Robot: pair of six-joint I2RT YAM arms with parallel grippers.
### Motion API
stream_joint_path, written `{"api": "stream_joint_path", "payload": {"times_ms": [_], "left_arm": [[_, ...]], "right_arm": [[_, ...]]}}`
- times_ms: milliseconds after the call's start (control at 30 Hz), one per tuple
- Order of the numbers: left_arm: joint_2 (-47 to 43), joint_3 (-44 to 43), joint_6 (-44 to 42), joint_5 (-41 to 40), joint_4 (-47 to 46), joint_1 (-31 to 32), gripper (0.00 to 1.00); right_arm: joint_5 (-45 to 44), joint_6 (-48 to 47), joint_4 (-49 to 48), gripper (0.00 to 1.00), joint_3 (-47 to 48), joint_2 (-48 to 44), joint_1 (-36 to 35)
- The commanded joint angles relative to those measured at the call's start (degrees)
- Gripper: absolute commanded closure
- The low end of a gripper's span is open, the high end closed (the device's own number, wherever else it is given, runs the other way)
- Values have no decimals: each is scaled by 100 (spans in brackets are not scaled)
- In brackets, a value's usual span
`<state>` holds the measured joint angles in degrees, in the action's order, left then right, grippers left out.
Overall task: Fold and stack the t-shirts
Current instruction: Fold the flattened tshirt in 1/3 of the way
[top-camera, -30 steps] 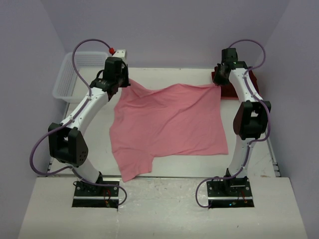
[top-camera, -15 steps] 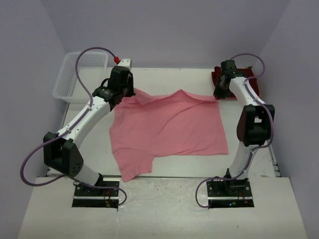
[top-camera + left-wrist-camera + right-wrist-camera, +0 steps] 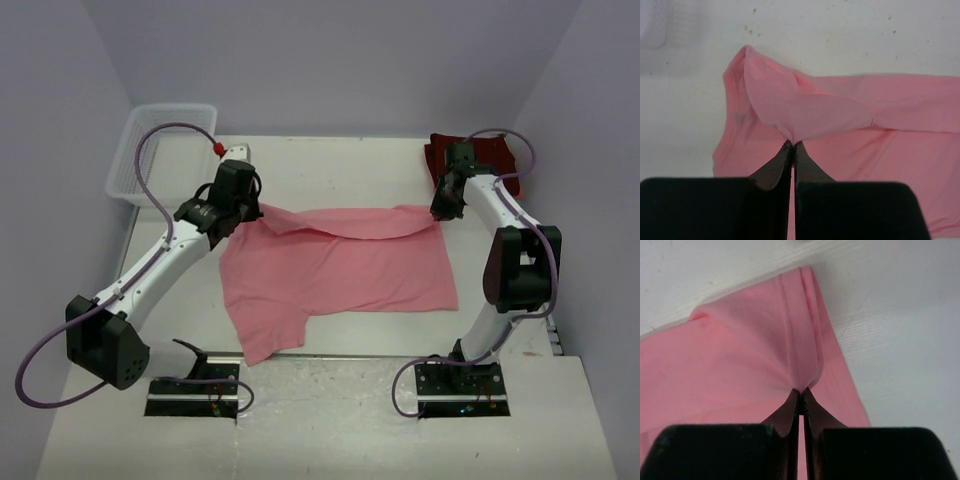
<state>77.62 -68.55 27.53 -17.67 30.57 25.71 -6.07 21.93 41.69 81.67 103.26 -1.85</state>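
A light pink t-shirt [image 3: 340, 275] lies spread on the white table, its far edge lifted and folded toward the near side. My left gripper [image 3: 252, 212] is shut on the shirt's far left corner [image 3: 790, 115]. My right gripper [image 3: 440, 212] is shut on its far right corner [image 3: 800, 345]. The lifted edge sags between the two grippers. In both wrist views the black fingertips pinch a peak of pink cloth. A dark maroon t-shirt [image 3: 490, 155] lies folded at the far right of the table, behind the right arm.
A white lattice basket [image 3: 160, 150] stands at the far left corner of the table [image 3: 330, 165]. A red-tipped cable runs along my left arm. Purple walls enclose the back and sides. Both arm bases are at the near edge.
Both grippers have drawn the pink shirt's far edge toward the near side, folding it over the body. The maroon shirt is more exposed behind the right arm.
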Motion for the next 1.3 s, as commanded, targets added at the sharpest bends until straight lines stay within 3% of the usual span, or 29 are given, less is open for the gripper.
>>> {"api": "stream_joint_path", "payload": {"times_ms": [0, 300, 567, 667, 733, 767, 833, 867, 933, 967, 1000, 1133, 1200, 1267], "left_arm": [[-361, 236, 314, -333, 195, 48, 100], [-687, 676, 516, -465, 415, 56, 100], [-328, 1063, 675, -474, 362, 74, 100], [-161, 1160, 692, -448, 266, 100, 93], [-125, 1221, 745, -465, 222, 109, 82], [-133, 1222, 780, -474, 230, 127, 65], [-264, 1230, 946, -553, 309, 170, 45], [-370, 1230, 1026, -623, 344, 301, 29], [-633, 1274, 1402, -1105, 415, 556, 19], [-904, 1344, 1500, -1263, 406, 810, 8], [-1090, 1388, 1649, -1448, 397, 882, 6], [-804, 1180, 1502, -1722, 249, 865, 9], [-373, 880, 1448, -1862, 327, 821, 23], [356, 397, 1396, -1767, 406, 699, 50]], "right_arm": [[-96, 83, -240, 100, -326, -465, 26], [-202, 109, -311, 100, -775, -676, 26], [-97, 171, -381, 100, -881, -658, 18], [-70, 153, -390, 100, -898, -623, 26], [-105, 136, -416, 96, -925, -632, 26], [-140, 144, -399, 93, -890, -623, 26], [-184, 145, -381, 88, -872, -632, 26], [-184, 153, -390, 81, -872, -675, 26], [-184, 153, -451, 72, -924, -807, 26], [-158, 145, -478, 66, -959, -886, 18], [-149, 136, -495, 61, -969, -1070, 9], [61, 83, -478, 55, -829, -1265, 0], [193, 31, -495, 52, -723, -1082, 9], [316, 21, -355, 48, -407, -827, 9]]}}
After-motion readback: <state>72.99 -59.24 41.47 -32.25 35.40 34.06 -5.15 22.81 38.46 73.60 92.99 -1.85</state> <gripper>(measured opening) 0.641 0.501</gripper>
